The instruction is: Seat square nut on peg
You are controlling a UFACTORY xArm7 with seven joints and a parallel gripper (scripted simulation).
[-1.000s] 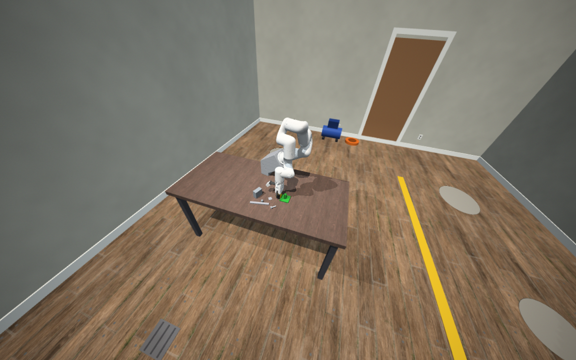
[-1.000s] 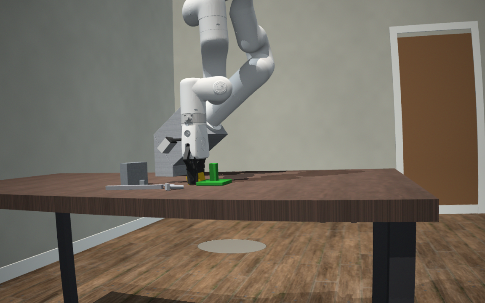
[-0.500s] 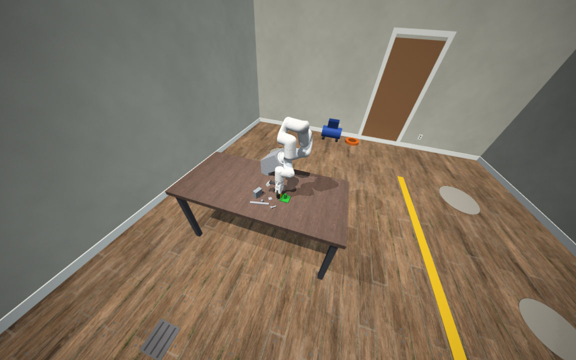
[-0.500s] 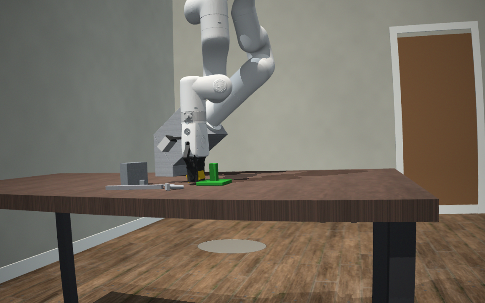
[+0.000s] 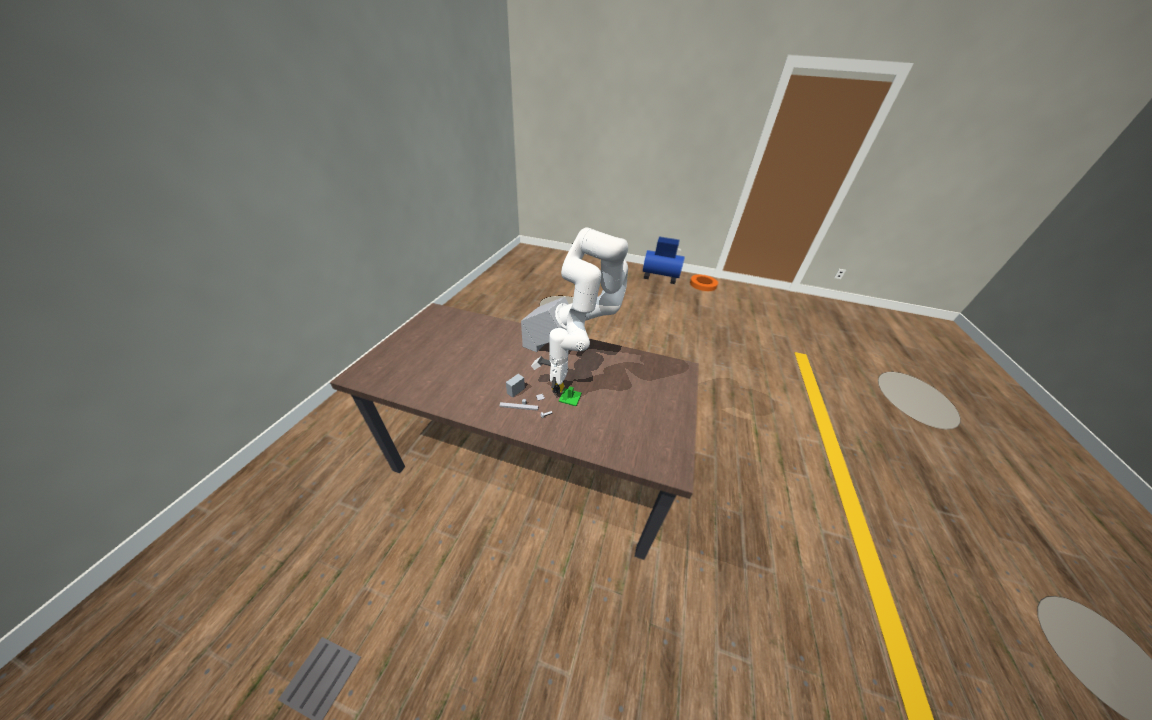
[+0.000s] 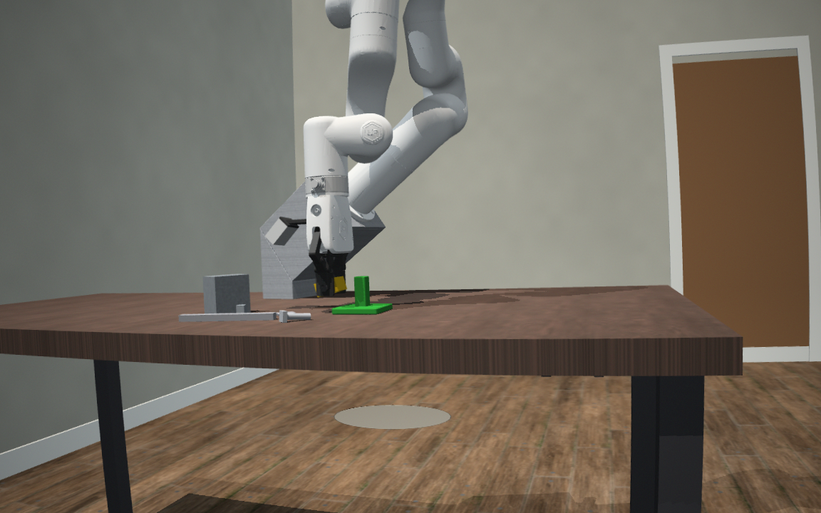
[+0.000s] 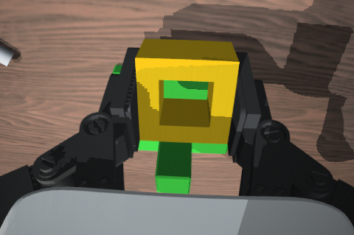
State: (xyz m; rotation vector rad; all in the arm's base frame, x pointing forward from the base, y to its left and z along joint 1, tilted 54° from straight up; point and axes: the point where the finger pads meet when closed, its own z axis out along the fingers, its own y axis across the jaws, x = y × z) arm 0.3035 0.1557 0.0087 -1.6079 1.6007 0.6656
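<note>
My gripper (image 5: 557, 390) (image 6: 331, 291) (image 7: 186, 73) is shut on the yellow square nut (image 6: 339, 284) (image 7: 188, 70), one finger on each side of it. The nut is held a little above the table, with its square hole facing the wrist camera. The green square peg (image 5: 570, 392) (image 6: 361, 290) (image 7: 173, 184) stands upright on its flat green base (image 6: 362, 310) (image 7: 147, 146). The nut is beside the peg, not around it; in the exterior view it is left of the peg. Part of the green base shows through the nut's hole in the wrist view.
A grey block (image 5: 515, 385) (image 6: 225, 294), a long light bar (image 5: 518, 406) (image 6: 228, 317) and a small bolt-like piece (image 5: 546, 413) (image 6: 298, 315) lie left of the peg base. The grey-ended thing on my hand is the wrist camera.
</note>
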